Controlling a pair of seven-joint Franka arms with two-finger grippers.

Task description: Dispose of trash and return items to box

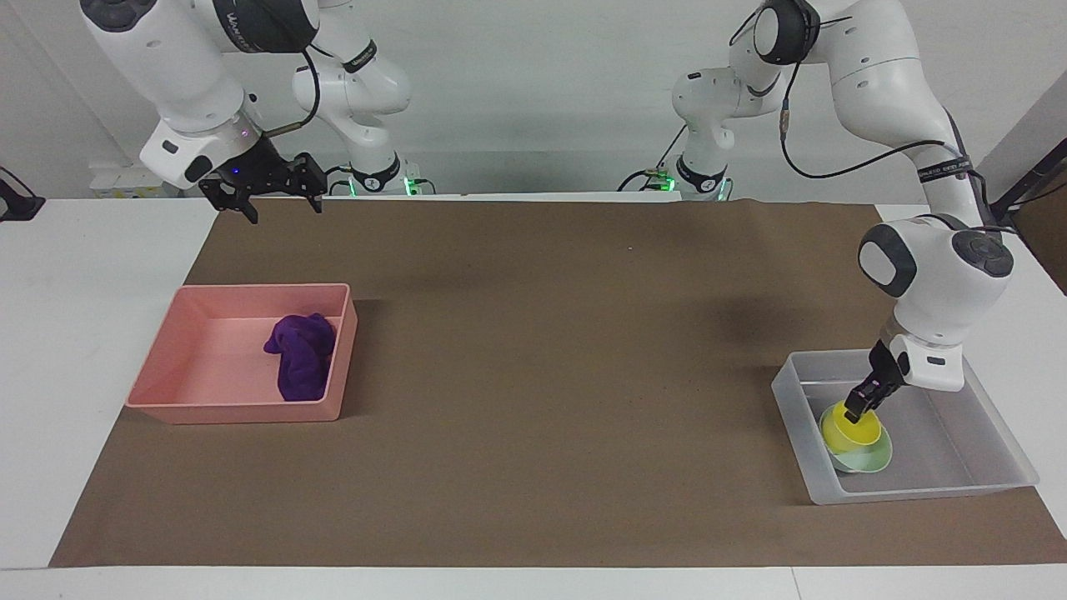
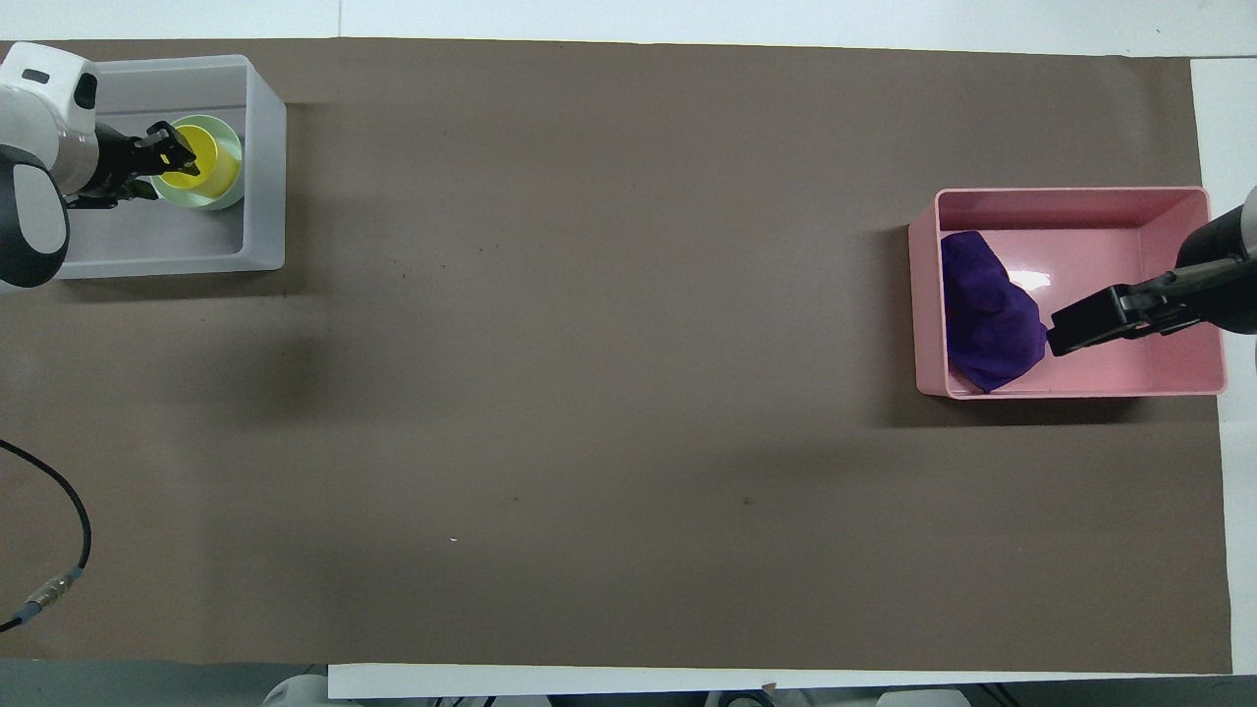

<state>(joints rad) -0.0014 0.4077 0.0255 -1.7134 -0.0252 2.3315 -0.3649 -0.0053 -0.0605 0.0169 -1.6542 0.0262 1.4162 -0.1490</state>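
The yellow cup point(image 1: 850, 428) stands in the mint-green bowl point(image 1: 871, 459) inside the clear-grey box point(image 1: 798, 417) at the left arm's end of the table. My left gripper point(image 1: 858, 407) is opening at the cup's rim on the side nearer the robots. In the overhead view the cup point(image 2: 203, 163), the bowl point(image 2: 232, 185), the box point(image 2: 265, 167) and the left gripper point(image 2: 175, 157) show the same. The purple cloth point(image 1: 300, 358) lies in the pink bin point(image 1: 212, 367). My right gripper point(image 1: 282, 202) waits open, raised high at the right arm's end.
A brown mat point(image 1: 542, 375) covers the table between the two bins. In the overhead view the raised right gripper point(image 2: 1070, 332) shows across the pink bin point(image 2: 1129, 368) beside the cloth point(image 2: 987, 319). A loose cable point(image 2: 49, 570) hangs near the left arm.
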